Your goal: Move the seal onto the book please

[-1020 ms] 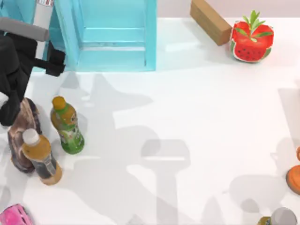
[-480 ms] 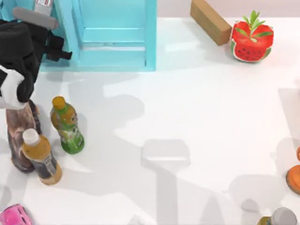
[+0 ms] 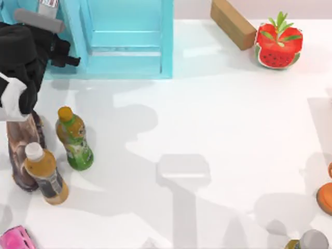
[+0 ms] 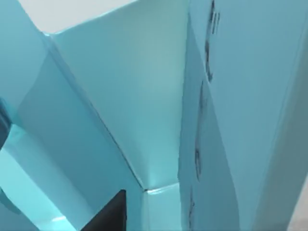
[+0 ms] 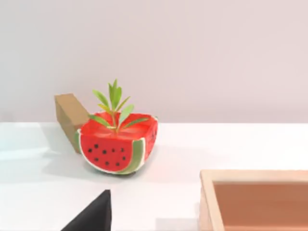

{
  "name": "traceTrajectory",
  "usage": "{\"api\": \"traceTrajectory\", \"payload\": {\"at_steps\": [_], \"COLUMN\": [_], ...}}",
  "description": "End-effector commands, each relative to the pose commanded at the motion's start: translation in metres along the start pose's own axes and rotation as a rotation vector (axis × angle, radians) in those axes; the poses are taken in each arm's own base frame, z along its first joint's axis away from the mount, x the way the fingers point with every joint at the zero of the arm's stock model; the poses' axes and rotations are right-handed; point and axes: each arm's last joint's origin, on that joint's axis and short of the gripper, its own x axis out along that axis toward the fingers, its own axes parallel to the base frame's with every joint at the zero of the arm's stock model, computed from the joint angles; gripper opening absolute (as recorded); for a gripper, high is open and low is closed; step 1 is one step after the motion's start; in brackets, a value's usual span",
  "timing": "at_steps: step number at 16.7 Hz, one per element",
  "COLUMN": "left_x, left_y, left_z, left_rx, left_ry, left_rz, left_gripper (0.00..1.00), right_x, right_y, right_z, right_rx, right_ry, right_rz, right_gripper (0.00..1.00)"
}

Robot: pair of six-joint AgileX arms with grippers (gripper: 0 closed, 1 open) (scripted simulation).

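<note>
a: where is the left hand (image 3: 65,56) sitting at this step?

b: it is hanging at the counter's (image 3: 218,135) far left corner, pressing up against the open front of the light-blue shelf unit (image 3: 129,52). its wrist camera is looking straight into a teal compartment (image 4: 120,96).

a: is the hand wide, narrow, or holding something?

b: that cannot be told. the top view is hiding it under the arm's black body.

a: where is the seal lying, and the book?

b: neither position can be told here. judging by the hand's heading, the search is pointing into the shelf, away from the 2 bottles (image 3: 75,140) and the brown shell-shaped thing (image 3: 23,150) standing just in front of the arm.

a: which arm is nearer?

b: the left arm, if the shelf is the target. the right hand (image 5: 91,216) is idling on the right side, facing the watermelon planter (image 5: 118,147) and the brown block (image 5: 67,115), well apart from the shelf. its state cannot be told either.
</note>
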Motion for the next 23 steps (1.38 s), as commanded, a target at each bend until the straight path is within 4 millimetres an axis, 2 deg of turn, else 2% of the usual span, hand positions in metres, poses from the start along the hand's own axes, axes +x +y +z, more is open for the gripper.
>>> {"api": "traceTrajectory", "payload": {"at_steps": [10,18,20,23], "left_x": [0.000,0.000,-0.004,-0.016], "left_y": [0.000,0.000,0.007,0.008], "left_z": [0.000,0.000,-0.005,0.003], "left_rx": [0.000,0.000,-0.025,-0.019], "left_ry": [0.000,0.000,-0.003,0.030], "left_rz": [0.000,0.000,-0.012,-0.031], "left_gripper": [0.02,0.00,0.00,0.00], "right_x": [0.000,0.000,0.000,0.000], "right_y": [0.000,0.000,0.000,0.000], "right_z": [0.000,0.000,0.000,0.000], "right_rx": [0.000,0.000,0.000,0.000], "right_ry": [0.000,0.000,0.000,0.000], "right_rz": [0.000,0.000,0.000,0.000], "right_gripper": [1.00,1.00,1.00,1.00]}}
